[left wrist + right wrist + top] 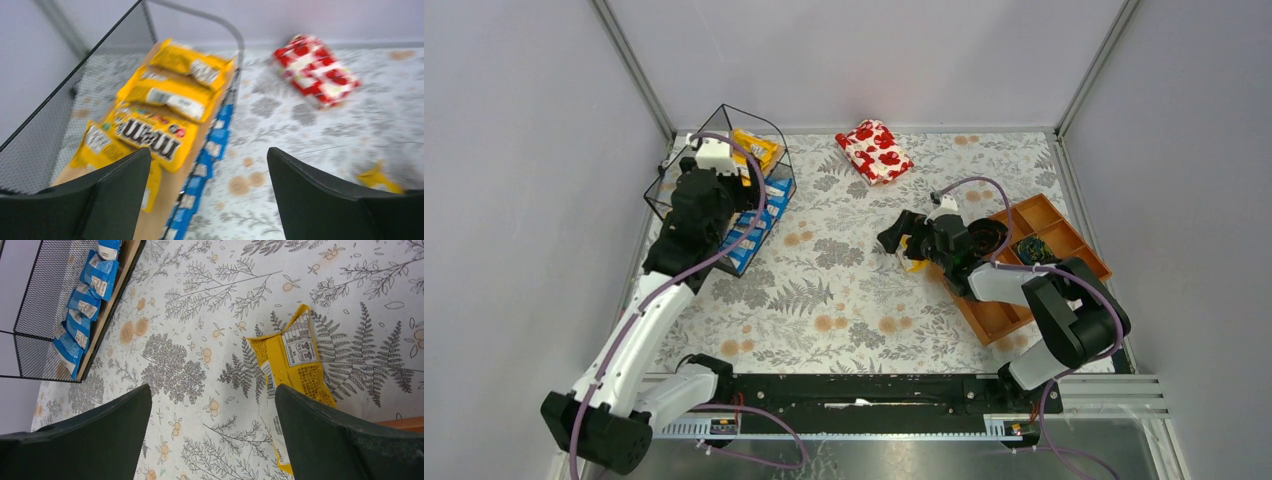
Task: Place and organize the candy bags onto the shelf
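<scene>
Top and wrist views of the two-arm workspace. The shelf (776, 150) stands at the far left of the table (844, 300), a black wire frame with mesh walls and two wooden tiers. Four yellow candy bags (150, 132) lie flat and overlapping in a row on the upper tier, printed faces up. The blue candy bags (80, 305) stand in a close row along the lower tier, whose front edge projects beyond the upper board. The left gripper (209, 152) hangs above the shelf's front edge with its jaws spread wide and nothing between them. The left wrist view is motion-blurred, so finer print on the bags cannot be read. The right gripper (212, 387) is held over the patterned table surface near the middle right, likewise spread apart and empty. One loose yellow candy bag (295, 360) lies flat on the table, label side up, just beside the right finger and partly hidden under it. Whether that finger touches the bag cannot be told. This bag lies well apart from the shelf and near the edge of the orange-brown compartment tray (994, 315) at the right. A red-and-white floral pouch (875, 150) rests near the back wall, between shelf and tray.
</scene>
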